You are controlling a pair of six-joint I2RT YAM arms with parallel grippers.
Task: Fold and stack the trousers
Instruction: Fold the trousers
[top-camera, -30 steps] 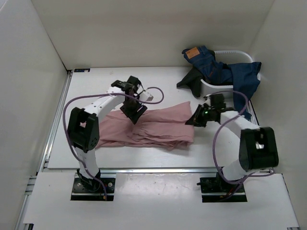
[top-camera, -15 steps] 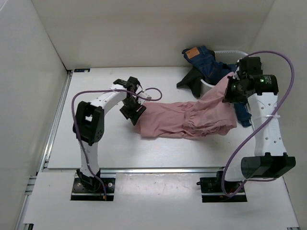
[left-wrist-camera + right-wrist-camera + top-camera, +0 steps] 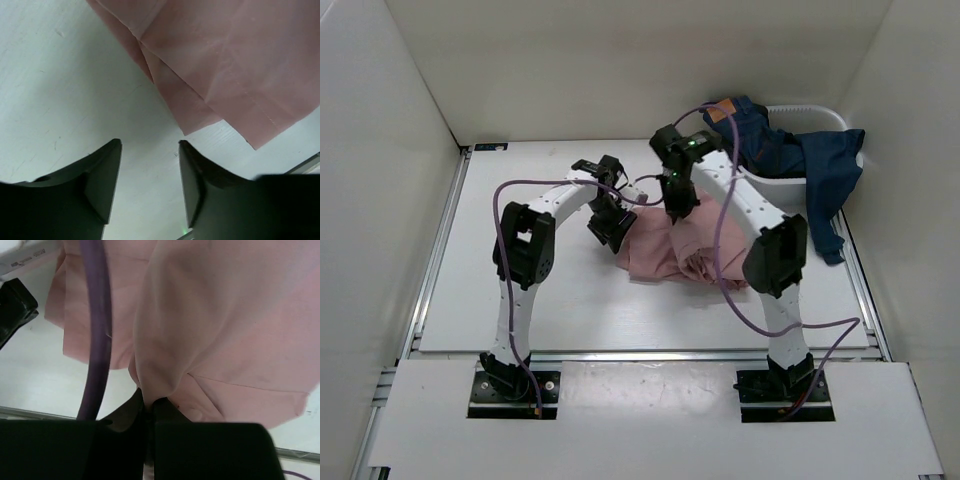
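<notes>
The dusty-pink trousers (image 3: 660,255) lie bunched and folded over at the middle of the white table (image 3: 520,290). My right gripper (image 3: 676,208) is shut on a fold of them and holds it up over the pile; the right wrist view shows the fabric (image 3: 225,315) pinched between the closed jaws of the right gripper (image 3: 150,405). My left gripper (image 3: 610,228) is open and empty just left of the pile. In the left wrist view the left gripper (image 3: 150,170) hovers over bare table, with the trousers' folded edge (image 3: 240,60) just beyond the fingertips.
A white basket (image 3: 760,180) at the back right holds blue jeans (image 3: 770,145) that hang over its rim. The right arm's purple cable (image 3: 97,330) hangs across the pile. White walls enclose the table on three sides.
My right gripper has carried the trousers' right end up and across to the left, doubling them into a shorter pile. My left gripper stays by the left edge, shifted slightly right.
</notes>
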